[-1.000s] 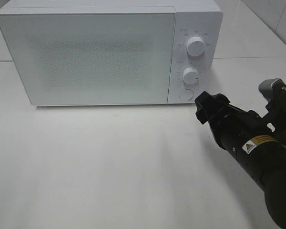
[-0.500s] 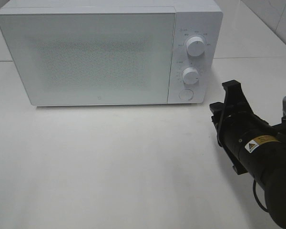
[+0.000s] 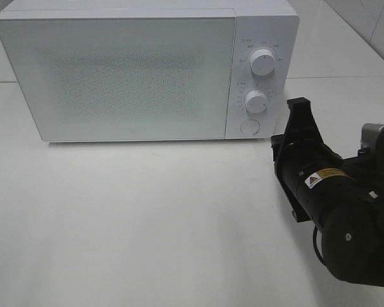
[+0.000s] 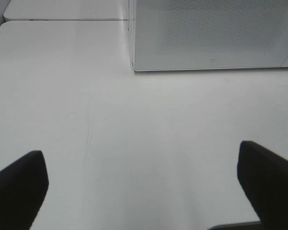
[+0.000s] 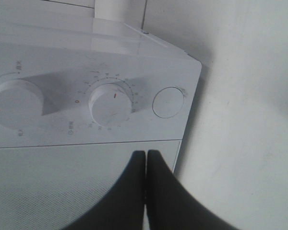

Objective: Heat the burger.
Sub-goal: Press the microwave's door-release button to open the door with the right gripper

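1. We see a plain white tabletop (image 3: 147,217) before a tiled wall (image 3: 371,25), carrying a boxy white microwave oven (image 3: 115,70) with its frosted door closed.
2. The right gripper (image 5: 146,160), fingers pressed together into one blunt tip, points at the oven's front near the round white door button (image 5: 168,102). We judge it is shaped this way for pushing the button.
3. The left gripper (image 4: 140,153) hangs spread wide over bare table, holding nothing.
4. The burger shows in no view, so we cannot place it relative to either gripper. It may be behind that door.

A white microwave (image 3: 128,70) stands at the rear of the white desk (image 3: 147,217). Its door (image 3: 115,77) is shut and has a speckled grey window. The control panel, to the right of the door in the high view, carries an upper knob (image 3: 262,62), a lower knob (image 3: 256,101) and, below them, a round button (image 3: 248,126).
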Motion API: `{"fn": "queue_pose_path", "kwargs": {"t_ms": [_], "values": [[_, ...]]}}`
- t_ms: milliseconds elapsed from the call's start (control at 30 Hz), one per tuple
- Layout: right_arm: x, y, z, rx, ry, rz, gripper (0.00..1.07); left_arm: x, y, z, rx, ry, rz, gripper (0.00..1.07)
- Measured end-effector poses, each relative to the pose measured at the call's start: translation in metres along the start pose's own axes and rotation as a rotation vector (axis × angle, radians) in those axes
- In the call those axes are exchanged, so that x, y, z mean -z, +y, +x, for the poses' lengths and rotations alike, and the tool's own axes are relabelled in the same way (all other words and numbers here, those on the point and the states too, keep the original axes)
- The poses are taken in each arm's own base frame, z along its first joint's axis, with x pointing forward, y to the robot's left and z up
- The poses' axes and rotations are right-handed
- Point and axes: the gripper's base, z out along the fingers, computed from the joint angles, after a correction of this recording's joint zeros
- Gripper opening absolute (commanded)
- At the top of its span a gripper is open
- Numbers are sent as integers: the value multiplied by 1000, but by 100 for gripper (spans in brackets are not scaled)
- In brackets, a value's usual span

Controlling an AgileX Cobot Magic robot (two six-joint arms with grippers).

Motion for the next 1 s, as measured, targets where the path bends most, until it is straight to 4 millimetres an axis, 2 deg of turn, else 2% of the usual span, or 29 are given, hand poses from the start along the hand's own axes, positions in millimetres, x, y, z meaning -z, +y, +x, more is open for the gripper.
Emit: {"fn": "queue_pose_path", "kwargs": {"t_ms": [367,867,1000], "values": [[-24,-6,14,-19,-14,28,0,0,0,0,0,0,0,100],[-70,-5,13,-136,-66,108,0,0,0,0,0,0,0,100],[-84,5,8,-169,-87,94,0,0,0,0,0,0,0,100]]}}
